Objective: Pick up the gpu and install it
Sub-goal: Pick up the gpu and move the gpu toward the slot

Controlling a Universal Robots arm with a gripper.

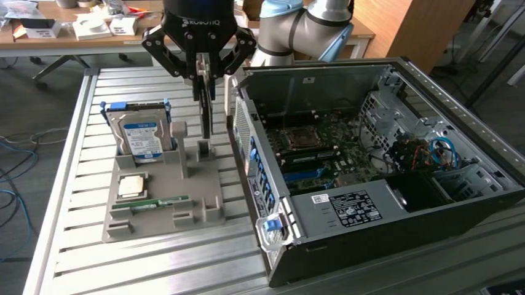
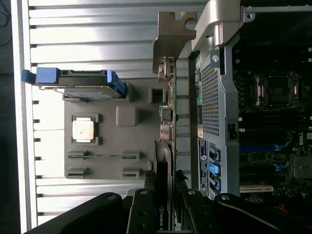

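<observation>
The gpu (image 1: pixel 205 114) hangs upright and edge-on, a thin dark card, with my gripper (image 1: pixel 201 75) shut on its top edge. Its lower end is just above the slotted posts of the grey holder (image 1: pixel 168 178), between the holder's back row and the open computer case (image 1: pixel 369 166). In the wrist view the gpu (image 2: pixel 166 117) runs away from my gripper (image 2: pixel 165 197), ending in its metal bracket (image 2: pixel 170 39), close beside the case's rear panel (image 2: pixel 209 102). The motherboard (image 1: pixel 320 147) lies exposed inside the case.
On the grey holder stand a silver hard drive with a blue label (image 1: pixel 141 136), a square processor chip (image 1: pixel 131 186) and a small green memory stick (image 1: pixel 160 203). The slatted metal table (image 1: pixel 98 252) has bare room in front. A cluttered desk (image 1: pixel 82 24) sits behind.
</observation>
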